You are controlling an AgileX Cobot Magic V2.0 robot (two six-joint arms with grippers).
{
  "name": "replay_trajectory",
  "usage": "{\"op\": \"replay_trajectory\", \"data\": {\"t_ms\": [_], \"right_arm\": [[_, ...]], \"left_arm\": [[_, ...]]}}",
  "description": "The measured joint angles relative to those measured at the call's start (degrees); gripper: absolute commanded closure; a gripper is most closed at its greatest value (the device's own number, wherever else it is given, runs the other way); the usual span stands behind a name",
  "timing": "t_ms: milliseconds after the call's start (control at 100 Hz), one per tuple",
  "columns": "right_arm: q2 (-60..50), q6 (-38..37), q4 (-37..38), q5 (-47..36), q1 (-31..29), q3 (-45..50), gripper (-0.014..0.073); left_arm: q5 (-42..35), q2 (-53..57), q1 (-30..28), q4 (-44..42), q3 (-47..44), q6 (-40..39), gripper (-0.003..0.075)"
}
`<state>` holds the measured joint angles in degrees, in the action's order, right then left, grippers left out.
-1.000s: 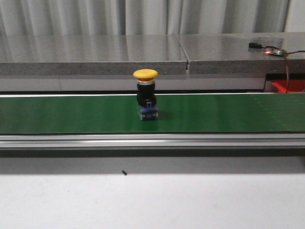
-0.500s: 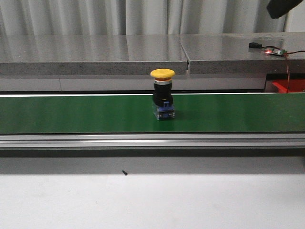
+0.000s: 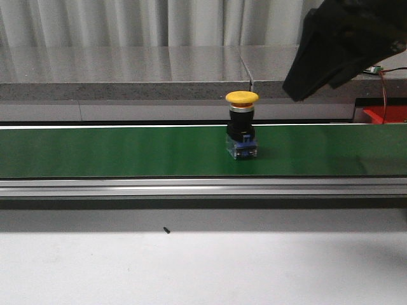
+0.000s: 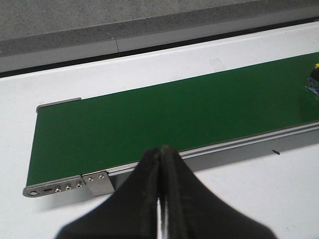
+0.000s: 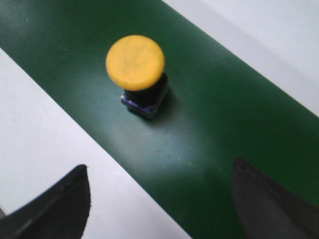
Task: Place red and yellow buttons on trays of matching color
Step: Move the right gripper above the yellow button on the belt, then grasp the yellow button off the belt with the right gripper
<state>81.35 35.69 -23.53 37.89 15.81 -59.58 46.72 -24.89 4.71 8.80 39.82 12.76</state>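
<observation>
A yellow button point(image 3: 242, 97) with a black body and blue base stands upright on the green conveyor belt point(image 3: 114, 151). My right gripper point(image 3: 305, 86) hangs above and just right of it in the front view. In the right wrist view the yellow button point(image 5: 135, 62) lies ahead of my right gripper point(image 5: 159, 199), whose fingers point(image 5: 60, 204) stand wide apart with nothing between them. My left gripper point(image 4: 160, 149) is shut and empty over the belt's near rail, far from the button's base point(image 4: 314, 82). A red tray point(image 3: 385, 114) shows at the far right. The red button is out of view.
A grey stone ledge point(image 3: 127, 73) runs behind the belt, with a small circuit board and wires point(image 3: 369, 68) on its right end. The belt's aluminium rail point(image 3: 191, 186) borders the white table point(image 3: 203, 267). The belt's end bracket point(image 4: 65, 184) is near my left gripper.
The yellow button has travelled to the right along the belt. My right arm has come down into the front view from the top right, towards the button.
</observation>
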Motion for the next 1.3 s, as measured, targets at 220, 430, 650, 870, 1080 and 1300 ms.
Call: {"op": "replay_trajectory", "data": {"t_ms": [220,430,650,870,1080,1300], "right_arm": [[5.6,0.4,-1.5,-5.1,1.8,0.0,0.0013],[9.3,0.6,-5.4,-12.1,2.0,0.0,0.0076],[9.9,0.6,-7.5,-14.7,2.7,0.0,0.0456],[9.9,0.6,-7.5,-14.9,2.8,0.0,0.0632],[4.3,0.6,-7.6,-12.7,0.3,1.9,0.0632],[-5.2,0.6,-7.6,-11.6,-9.2,5.5,0.0632]], "left_arm": [[0.0,0.0,0.0,0.0,0.0,0.0,0.0739],[0.0,0.0,0.0,0.0,0.0,0.0,0.0739],[0.0,0.0,0.0,0.0,0.0,0.0,0.0739],[0.0,0.0,0.0,0.0,0.0,0.0,0.0739],[0.0,0.0,0.0,0.0,0.0,0.0,0.0739],[0.0,0.0,0.0,0.0,0.0,0.0,0.0739]]}}
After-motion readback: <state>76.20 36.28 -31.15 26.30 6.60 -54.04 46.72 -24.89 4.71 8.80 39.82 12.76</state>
